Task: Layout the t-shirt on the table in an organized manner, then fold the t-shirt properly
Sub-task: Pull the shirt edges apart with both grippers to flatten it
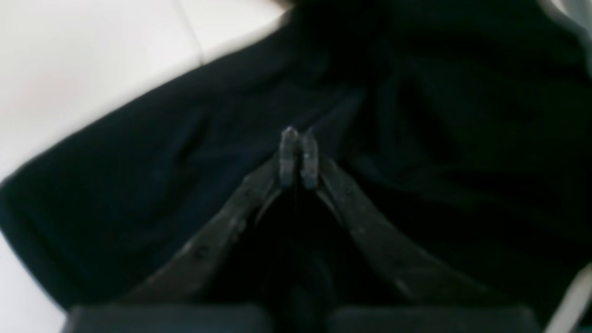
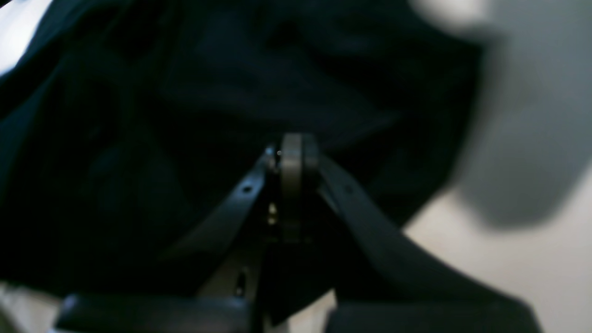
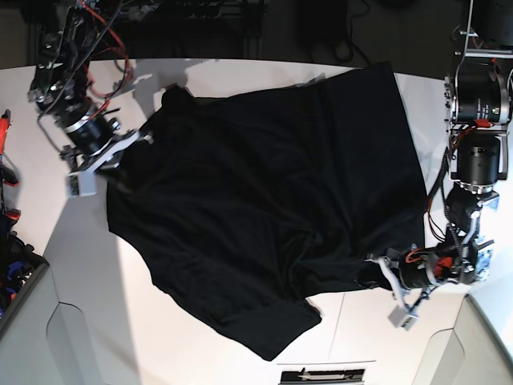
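across the white table (image 3: 88,273) we see the black t-shirt (image 3: 264,200) spread out, rumpled. our left gripper (image 1: 298,155) is shut but empty above its cloth at the near right edge; our right gripper (image 2: 291,159) is shut but empty above its far left edge.

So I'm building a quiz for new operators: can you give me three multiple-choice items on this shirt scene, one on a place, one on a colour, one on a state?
1. Where does the left gripper hover over the t-shirt in the base view?
A. lower right edge
B. top middle
C. dead centre

2. What colour is the t-shirt?
A. white
B. black
C. red

3. How does the t-shirt lie on the table?
A. neatly folded
B. rolled up
C. spread out but wrinkled

Answers: A, that arm is above the cloth at lower right; B, the cloth is black against the white top; C, it sprawls wide with creases.
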### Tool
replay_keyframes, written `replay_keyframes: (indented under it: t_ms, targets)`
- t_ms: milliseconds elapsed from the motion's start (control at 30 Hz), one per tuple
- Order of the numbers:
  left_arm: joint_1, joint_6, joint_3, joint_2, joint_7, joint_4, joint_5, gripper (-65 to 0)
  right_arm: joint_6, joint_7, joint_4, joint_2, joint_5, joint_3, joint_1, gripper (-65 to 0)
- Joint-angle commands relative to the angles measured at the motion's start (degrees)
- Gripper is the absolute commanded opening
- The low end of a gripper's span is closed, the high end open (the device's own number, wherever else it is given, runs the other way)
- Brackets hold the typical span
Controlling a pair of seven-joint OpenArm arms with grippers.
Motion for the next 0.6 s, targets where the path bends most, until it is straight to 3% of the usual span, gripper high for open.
replay_keyframes:
  t_ms: [0,133,300,467,567]
  targets:
    - [-0.81,-1.18,-0.28,-1.68,1.03,2.29,-2.60,-65.0,0.24,1.60,0.98,0.44,0.46,0.57,2.16,-65.0]
    - [3.45,-2.15,-0.28,-5.01,2.49,7.39,-7.21,-65.0,-0.09,2.08,-3.93,0.44,-2.89,0.44,9.27,-65.0]
    - [9.92,-2.15,-0.26,-5.49,1.55,10.49,-7.63,-65.0,0.09,5.77,-21.27,0.66,-8.00,0.39,20.52,-65.0]
    - [15.41,-2.15,-0.26,-5.46,-9.88,8.98,4.11,-65.0,0.04,7.39,-35.41,0.96,-11.85,0.35,26.84,-65.0]
    - [15.41,0.57,-0.28,-5.51,-12.41,4.55,7.13,-65.0,0.07,7.39,-38.88,1.25,-11.93,0.37,27.52,-65.0]
